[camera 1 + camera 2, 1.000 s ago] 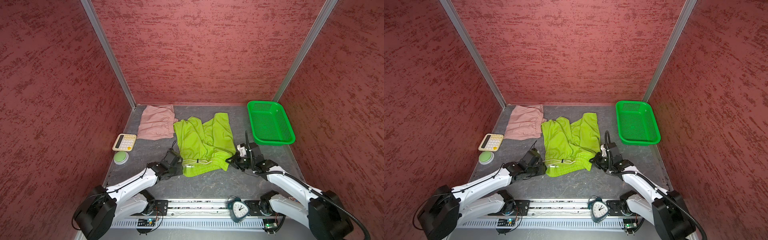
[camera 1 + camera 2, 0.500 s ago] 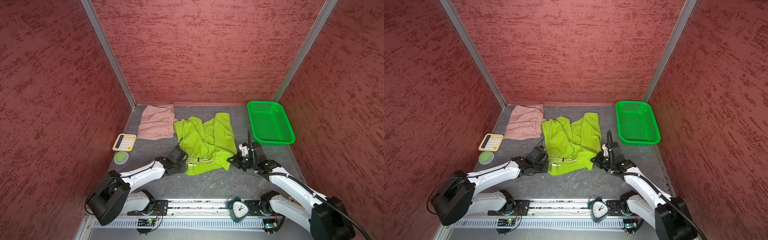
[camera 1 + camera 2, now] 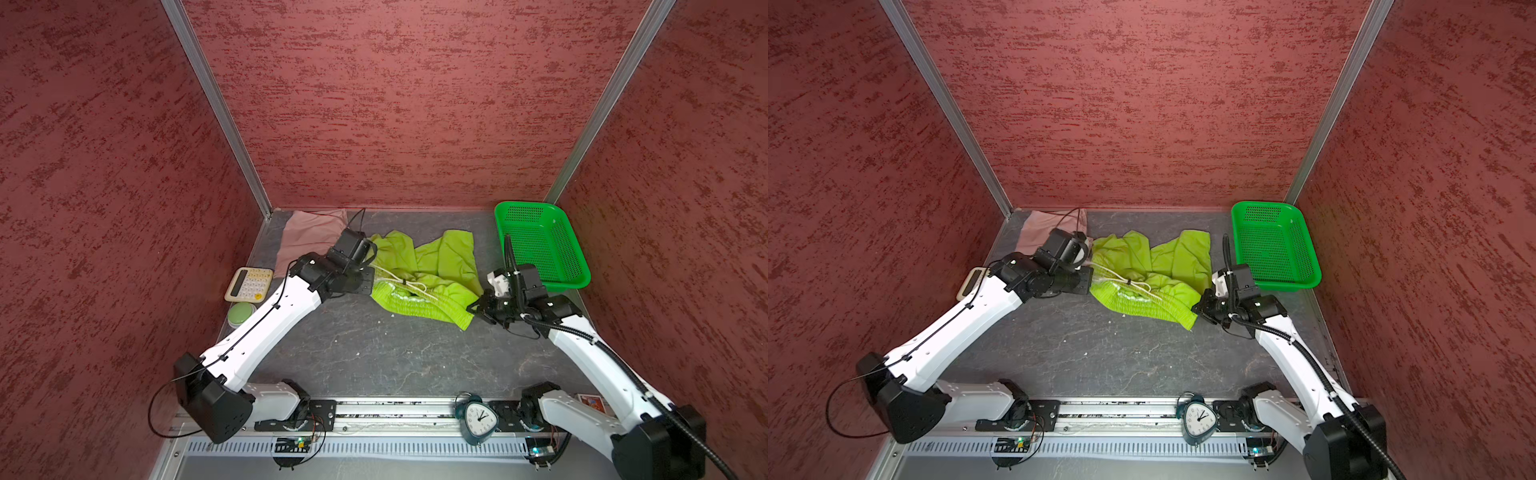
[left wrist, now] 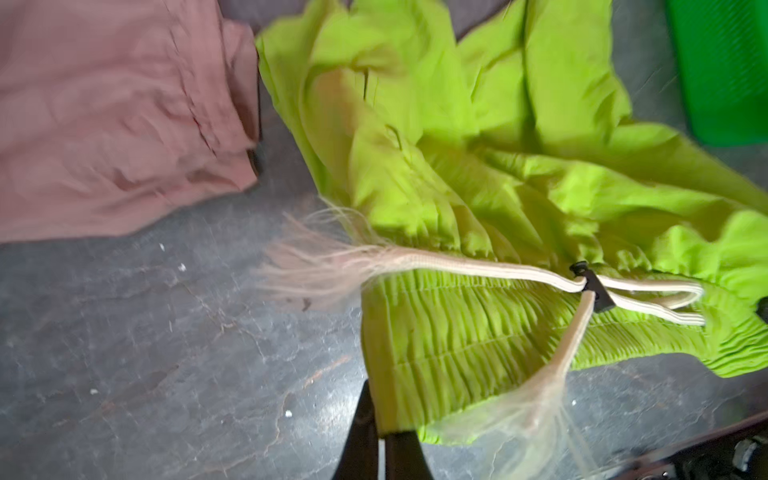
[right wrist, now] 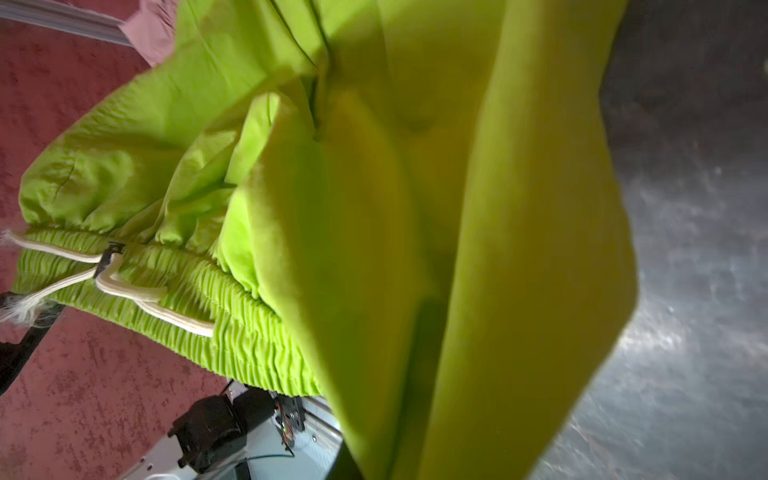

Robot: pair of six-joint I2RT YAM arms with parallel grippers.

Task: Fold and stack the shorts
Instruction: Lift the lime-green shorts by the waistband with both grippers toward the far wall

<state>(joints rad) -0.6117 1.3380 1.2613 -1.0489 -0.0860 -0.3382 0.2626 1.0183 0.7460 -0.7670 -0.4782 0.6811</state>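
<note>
The lime green shorts (image 3: 424,270) (image 3: 1154,270) are stretched by their gathered waistband between my two grippers, and the legs lie crumpled on the table behind. My left gripper (image 3: 371,286) (image 4: 382,432) is shut on the waistband's left corner. The frayed white drawstring (image 4: 478,266) trails across the band. My right gripper (image 3: 473,309) (image 3: 1196,309) is shut on the right corner. In the right wrist view the green fabric (image 5: 415,249) drapes over its fingers. The pink shorts (image 3: 309,237) (image 3: 1034,232) (image 4: 116,124) lie at the back left, partly behind my left wrist.
A green perforated basket (image 3: 540,245) (image 3: 1275,249) stands at the back right, close to my right arm. A calculator (image 3: 248,284) and a round green disc (image 3: 240,312) lie by the left wall. An alarm clock (image 3: 478,419) stands on the front rail.
My left gripper went from open to shut on the waistband's left corner. Both arms then lifted the waistband and carried it backward, bunching the green legs toward the rear.
</note>
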